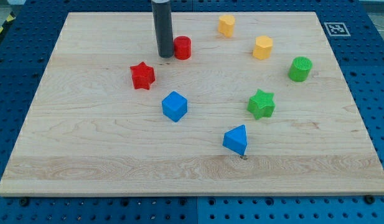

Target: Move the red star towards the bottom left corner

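Observation:
The red star [142,75] lies on the wooden board [86,143], left of centre in the upper half. My tip [165,56] rests on the board up and to the right of the star, apart from it. The tip stands right beside the left side of a red cylinder [182,48]. A blue cube [174,106] lies down and to the right of the star.
A blue triangular block [236,140] lies lower centre. A green star [261,103] and a green cylinder [300,68] are at the right. A yellow heart-shaped block and a yellow hexagonal block [226,25] [262,47] are near the view's top. A marker tag [337,28] sits at the top right corner.

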`<state>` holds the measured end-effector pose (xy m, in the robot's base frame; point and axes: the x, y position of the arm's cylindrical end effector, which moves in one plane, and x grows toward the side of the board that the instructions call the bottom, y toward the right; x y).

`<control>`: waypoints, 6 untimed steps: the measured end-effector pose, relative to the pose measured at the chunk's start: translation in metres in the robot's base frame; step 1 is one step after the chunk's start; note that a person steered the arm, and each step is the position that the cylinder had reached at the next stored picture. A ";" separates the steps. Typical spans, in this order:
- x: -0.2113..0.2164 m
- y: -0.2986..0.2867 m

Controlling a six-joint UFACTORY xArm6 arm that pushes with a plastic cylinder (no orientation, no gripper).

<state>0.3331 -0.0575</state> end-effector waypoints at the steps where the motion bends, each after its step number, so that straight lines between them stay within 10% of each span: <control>1: 0.001 -0.003; 6: 0.102 -0.035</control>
<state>0.4355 -0.0922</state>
